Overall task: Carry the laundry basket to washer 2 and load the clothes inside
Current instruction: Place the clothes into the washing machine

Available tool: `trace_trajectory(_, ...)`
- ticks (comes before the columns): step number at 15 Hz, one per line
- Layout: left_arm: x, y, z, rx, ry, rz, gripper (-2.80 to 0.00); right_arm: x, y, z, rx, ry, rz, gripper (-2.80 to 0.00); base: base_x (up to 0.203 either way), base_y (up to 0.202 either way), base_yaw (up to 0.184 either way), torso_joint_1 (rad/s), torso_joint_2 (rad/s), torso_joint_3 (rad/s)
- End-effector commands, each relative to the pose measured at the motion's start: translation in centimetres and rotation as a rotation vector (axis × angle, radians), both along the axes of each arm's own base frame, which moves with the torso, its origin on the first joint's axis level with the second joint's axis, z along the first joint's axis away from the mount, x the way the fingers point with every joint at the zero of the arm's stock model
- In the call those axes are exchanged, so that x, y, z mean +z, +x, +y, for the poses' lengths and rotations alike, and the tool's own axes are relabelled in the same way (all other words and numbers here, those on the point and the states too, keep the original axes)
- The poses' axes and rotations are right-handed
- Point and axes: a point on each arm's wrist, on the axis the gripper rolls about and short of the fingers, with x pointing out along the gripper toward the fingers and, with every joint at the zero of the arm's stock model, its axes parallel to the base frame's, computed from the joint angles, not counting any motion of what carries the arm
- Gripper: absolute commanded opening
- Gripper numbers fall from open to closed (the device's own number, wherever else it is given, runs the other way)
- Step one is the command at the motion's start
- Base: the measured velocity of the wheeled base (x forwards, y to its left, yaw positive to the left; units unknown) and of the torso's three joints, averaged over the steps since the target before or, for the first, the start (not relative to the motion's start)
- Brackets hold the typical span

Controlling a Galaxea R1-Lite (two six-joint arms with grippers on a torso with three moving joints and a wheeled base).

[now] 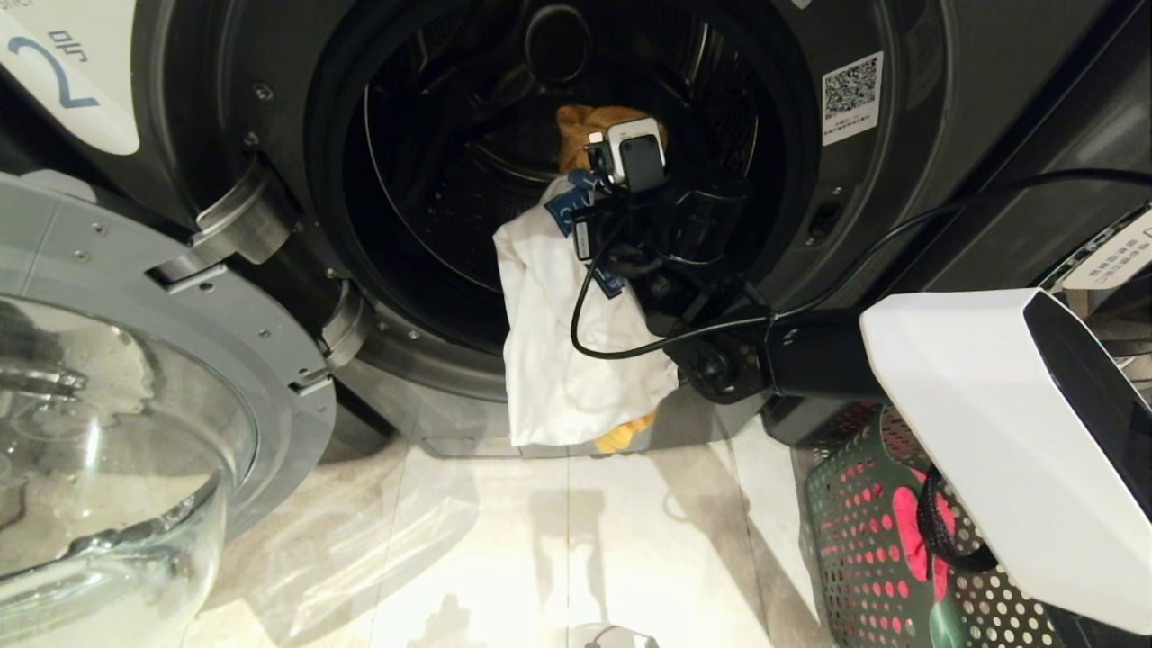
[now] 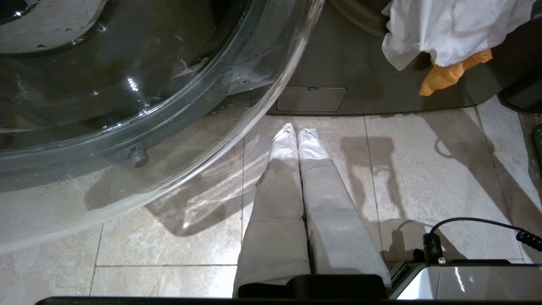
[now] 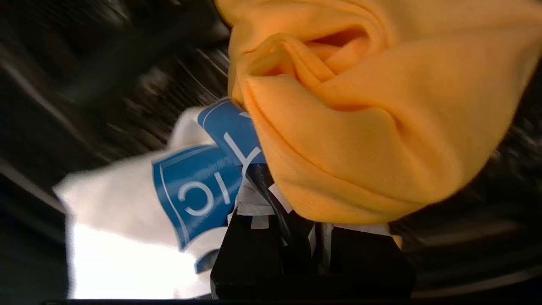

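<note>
Head view showed our right gripper (image 1: 605,193) clamped on the clothes (image 1: 562,333) at washer 2 (image 1: 945,108)'s open mouth; the left gripper (image 2: 296,131) hung closed over pale floor tiles (image 2: 423,178). We judged the white tail, draping over the rim, could snag or drop. The laundry basket (image 1: 864,558) sat just right of the washer.

Black right arm (image 1: 810,360) with white shell (image 1: 1008,432), looped black cable (image 1: 612,342).
</note>
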Motion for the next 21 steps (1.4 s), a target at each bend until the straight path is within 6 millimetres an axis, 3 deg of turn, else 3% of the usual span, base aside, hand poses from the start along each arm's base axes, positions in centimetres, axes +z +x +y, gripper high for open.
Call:
trace_trajectory(1, 0.0, 0.0, 0.0, 0.000, 0.000, -0.001, -2.80, 0.4, 0.8, -1.6, -0.038, -0.024, 0.033, -2.80, 0.000, 0.000, 0.000, 0.000, 0.00, 0.000)
trace_trajectory(3, 0.0, 0.0, 0.0, 0.002, 0.000, -0.001, -2.80, 0.7, 1.0, -2.0, -0.047, -0.032, 0.046, -2.80, 0.000, 0.000, 0.000, 0.000, 0.00, 0.000)
trace_trajectory(4, 0.0, 0.0, 0.0, 0.000, 0.000, -0.001, -2.80, 0.8, 1.0, -2.0, -0.048, -0.029, 0.039, -0.83, 0.000, 0.000, 0.000, 0.000, 0.00, 0.000)
trace_trajectory(5, 0.0, 0.0, 0.0, 0.001, 0.000, -0.001, -2.80, 0.9, 0.9, -2.0, -0.046, -0.028, 0.038, 0.00, 0.000, 0.000, 0.000, 0.000, 0.00, 0.000)
trace_trajectory(14, 0.0, 0.0, 0.0, 0.000, 0.000, -0.001, -2.80, 1.5, -1.1, -0.8, 0.004, -0.064, 0.102, 0.00, 0.000, 0.000, 0.000, 0.000, 0.00, 0.000)
trace_trajectory(17, 0.0, 0.0, 0.0, 0.000, 0.000, -0.001, -2.80, 0.9, -3.3, -0.5, 0.044, -0.097, 0.194, 0.00, 0.000, 0.000, 0.000, 0.000, 0.00, 0.000)
trace_trajectory(21, 0.0, 0.0, 0.0, 0.000, 0.000, -0.001, -2.80, -1.3, -7.6, -1.5, 0.098, -0.152, 0.402, 0.00, 0.000, 0.000, 0.000, 0.000, 0.00, 0.000)
